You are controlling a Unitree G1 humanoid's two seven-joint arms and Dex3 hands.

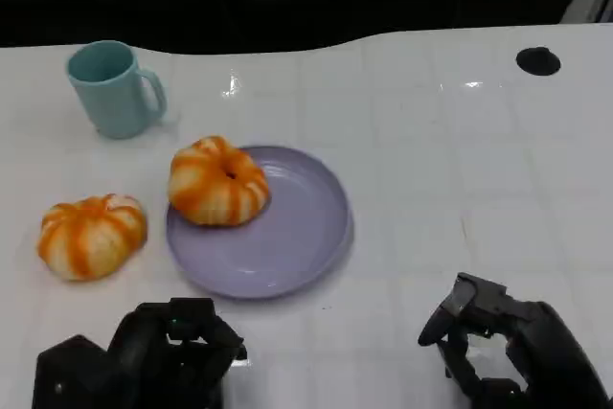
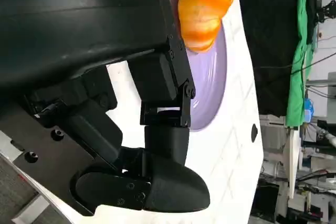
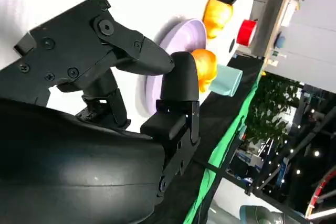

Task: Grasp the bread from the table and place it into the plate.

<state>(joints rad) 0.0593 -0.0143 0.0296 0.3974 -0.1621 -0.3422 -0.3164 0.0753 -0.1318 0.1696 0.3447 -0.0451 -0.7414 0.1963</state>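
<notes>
Hovering low over the near edge of the white table (image 1: 431, 189), both my hands hold nothing. My left hand (image 1: 158, 356) has its fingers (image 2: 157, 182) closed together on no object; my right hand (image 1: 508, 352) has its fingers (image 3: 181, 85) nearly closed, with white tabletop showing between them.

One orange-and-white striped bread (image 1: 217, 181) sits on the far left rim of the lilac plate (image 1: 287, 237), beyond my left fingers and well apart from them. In my left wrist view that bread (image 2: 205, 6) lies past the fingertips on the plate (image 2: 212, 82), untouched. A second striped bread (image 1: 91, 235) lies on the table just beside the plate's left side, ahead of my left hand and slightly outward of it, also clear of my fingers.

Farther off than both breads stands a light blue mug (image 1: 113, 88), upright, handle toward the plate. A small black disc (image 1: 537, 60) lies at the table's far right, well beyond my right fingers.
</notes>
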